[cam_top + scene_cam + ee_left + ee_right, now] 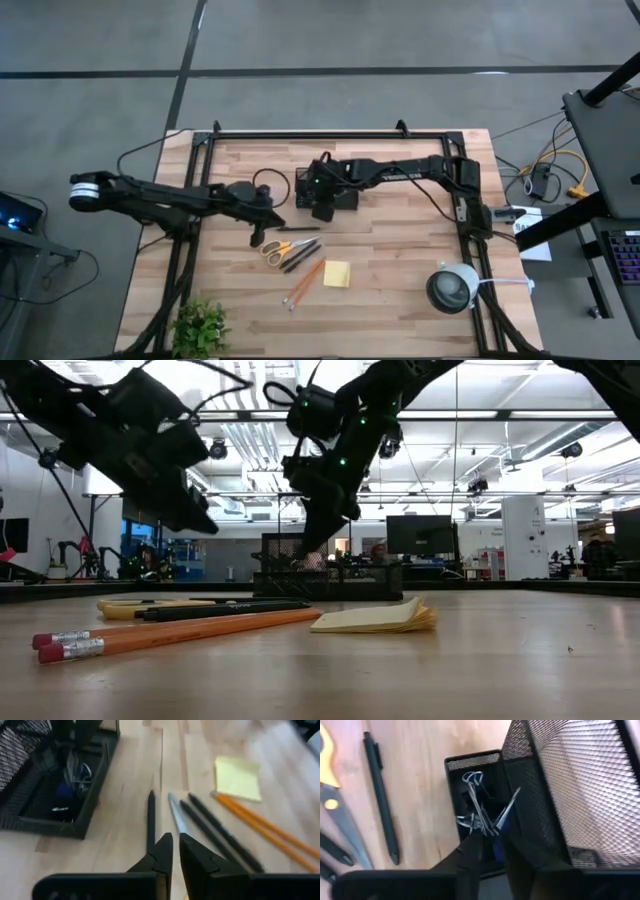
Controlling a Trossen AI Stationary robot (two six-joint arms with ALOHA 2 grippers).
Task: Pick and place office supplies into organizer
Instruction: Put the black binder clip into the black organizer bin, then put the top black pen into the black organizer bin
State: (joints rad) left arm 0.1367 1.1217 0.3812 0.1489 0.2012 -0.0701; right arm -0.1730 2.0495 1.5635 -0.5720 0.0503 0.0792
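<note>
The black mesh organizer (326,186) stands at the table's far middle. My right gripper (489,837) reaches down into its small low compartment (470,767), slightly open above a small blue-purple clip with silver wire handles (472,795). My left gripper (176,845) hovers shut and empty above the table, just left of the yellow-handled scissors (276,248). Two dark pens (300,252), a third pen (151,817), two orange pencils (303,283) and the yellow sticky-note pad (337,273) lie flat on the wood. My right gripper holds its two fingers slightly apart above the clip's blue body (500,822), coming from above and pointing down into the organizer's low compartment. The silver wire handles (475,782) lie below the fingertips. I cannot tell whether the clip touches the compartment floor.
A small green plant (200,325) sits at the near left corner and a round white-grey device (452,288) near the right edge. The organizer's tall mesh compartment (570,785) stands right beside my right gripper. Bare wood lies between the supplies and the near edge.
</note>
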